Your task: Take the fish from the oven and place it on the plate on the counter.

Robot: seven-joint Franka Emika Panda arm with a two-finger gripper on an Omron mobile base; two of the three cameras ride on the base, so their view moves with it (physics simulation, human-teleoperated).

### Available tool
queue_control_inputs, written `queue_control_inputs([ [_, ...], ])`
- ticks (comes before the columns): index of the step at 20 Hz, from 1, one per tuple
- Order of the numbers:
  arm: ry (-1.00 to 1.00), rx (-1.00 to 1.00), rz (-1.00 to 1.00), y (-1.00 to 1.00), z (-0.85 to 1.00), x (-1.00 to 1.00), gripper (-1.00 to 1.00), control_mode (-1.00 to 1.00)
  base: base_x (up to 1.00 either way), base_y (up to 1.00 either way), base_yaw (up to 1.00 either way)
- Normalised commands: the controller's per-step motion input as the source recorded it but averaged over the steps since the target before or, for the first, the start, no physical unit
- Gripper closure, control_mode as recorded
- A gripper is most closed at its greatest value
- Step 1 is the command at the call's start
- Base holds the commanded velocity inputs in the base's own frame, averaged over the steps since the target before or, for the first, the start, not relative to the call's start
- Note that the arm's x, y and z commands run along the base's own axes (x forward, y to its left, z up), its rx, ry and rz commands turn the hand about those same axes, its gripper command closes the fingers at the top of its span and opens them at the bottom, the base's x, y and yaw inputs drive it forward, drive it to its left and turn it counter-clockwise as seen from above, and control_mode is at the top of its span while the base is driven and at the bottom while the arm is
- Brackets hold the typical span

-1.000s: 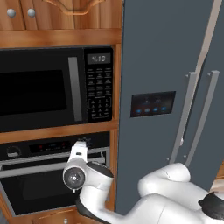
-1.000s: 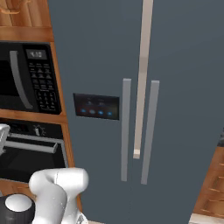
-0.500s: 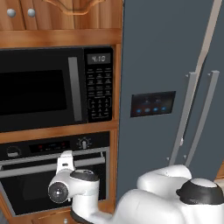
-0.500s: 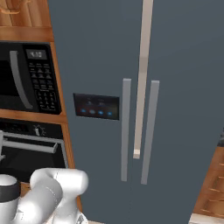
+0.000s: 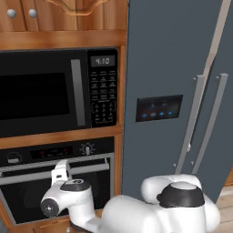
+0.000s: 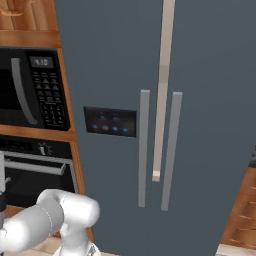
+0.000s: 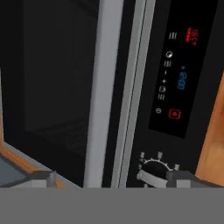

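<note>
Oven (image 5: 54, 182) at lower left of the left base view, door shut, beneath the microwave (image 5: 54, 91); fridge (image 6: 165, 125) to its right. The gripper (image 5: 60, 169) sits just before the oven handle (image 7: 103, 92); the hand view shows a knob (image 7: 151, 173) between the tips. Jaw is open. Fish unseen.

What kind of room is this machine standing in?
It looks like a home kitchen, computer-rendered. A black microwave with a keypad sits in wooden cabinets, a built-in black oven with a silver bar handle is just below it, and a tall grey double-door fridge stands beside them.
</note>
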Motion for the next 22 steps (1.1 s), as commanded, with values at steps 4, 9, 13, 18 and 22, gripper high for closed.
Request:
queue_control_inputs([
  [4, -0.15, -0.02, 0.00, 0.01, -0.30, 0.38, -1.00, -1.00, 0.00, 0.00, 0.00],
  [9, -0.07, 0.01, 0.00, 0.01, -0.29, 0.62, -1.00, -1.00, 0.00, 0.00, 0.00],
  [13, 0.00, 0.01, 0.00, 0.24, -0.15, 0.60, -1.00, -1.00, 0.00, 0.00, 0.00],
  [18, 0.01, 0.00, 0.00, 0.40, -0.43, 0.47, -1.00, -1.00, 0.00, 0.00, 0.00],
  [22, 0.00, 0.00, 0.00, 0.43, -0.52, 0.17, -1.00, -1.00, 0.00, 0.00, 0.00],
])
